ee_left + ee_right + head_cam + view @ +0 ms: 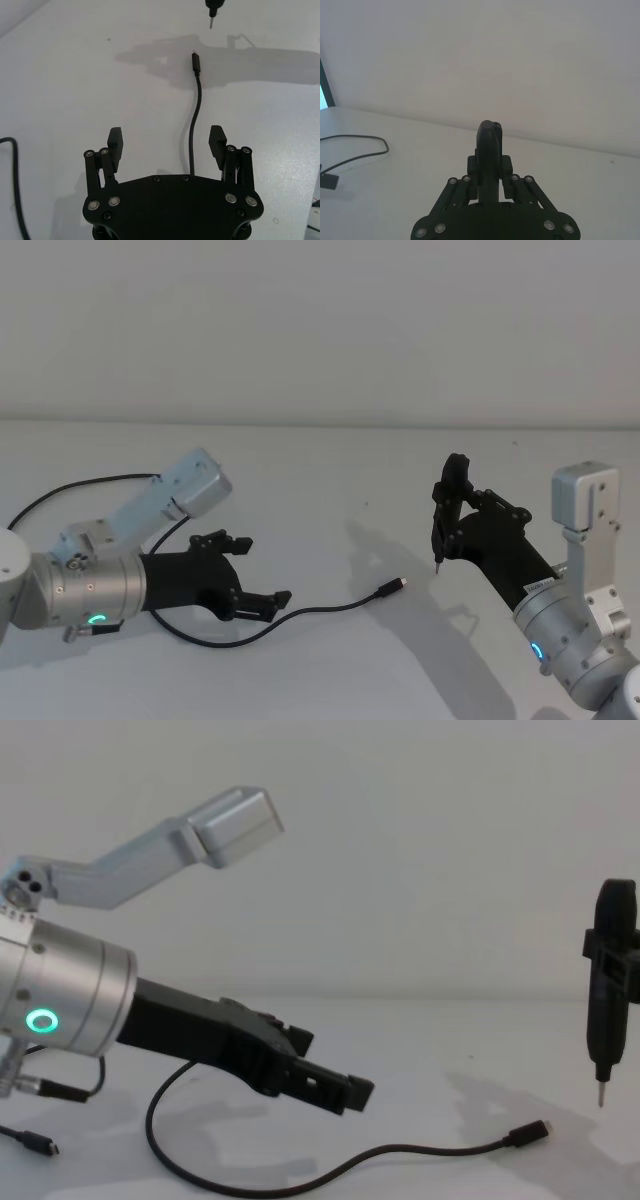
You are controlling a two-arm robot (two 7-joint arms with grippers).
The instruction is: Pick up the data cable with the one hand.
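Data cable (330, 606) lies flat on our white surface (320, 460), its cord curling under the left gripper (265, 570) and its silver-tipped plug (390, 587) pointing right. We see the left jaws spread wide, grasping nothing, hovering low with the cord running below and between them. Farther right, the right gripper (452, 525) is clenched on a narrow black pin-tipped tool (445, 495), whose tip hangs just above the surface near the plug. Behind runs a plain pale wall (320, 320).
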